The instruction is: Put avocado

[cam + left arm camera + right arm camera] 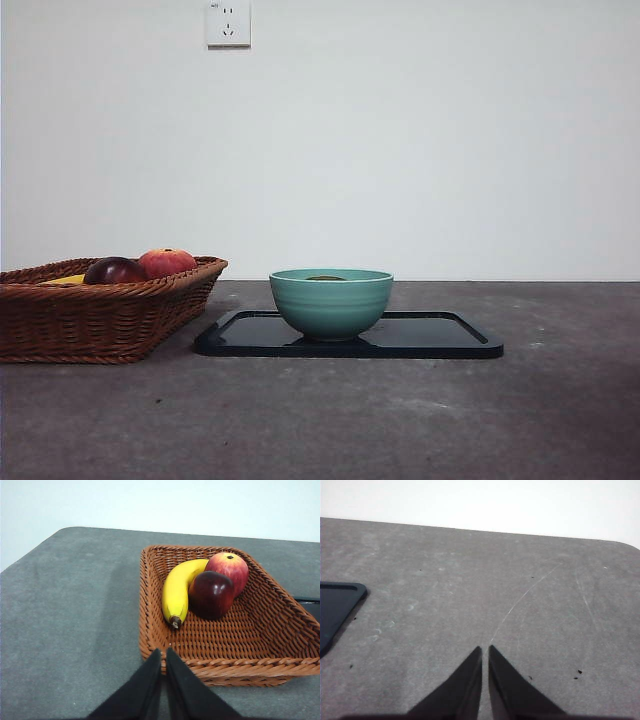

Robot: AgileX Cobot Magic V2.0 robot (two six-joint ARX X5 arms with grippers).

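A dull dark-green sliver, the top of the avocado (326, 277), shows just above the rim of the teal bowl (331, 305); the rest of it is hidden by the bowl's wall. The bowl stands on a black tray (440, 337). My left gripper (163, 653) is shut and empty, just outside the near rim of the wicker basket (150, 605). My right gripper (485, 650) is shut and empty over bare grey table, off to the side of the tray's corner (337, 602). Neither arm shows in the front view.
The wicker basket (100, 315) stands left of the tray and holds a banana (177, 587), a dark maroon fruit (211, 594) and a red-orange fruit (229, 568). A white wall with a socket (228, 23) is behind the table.
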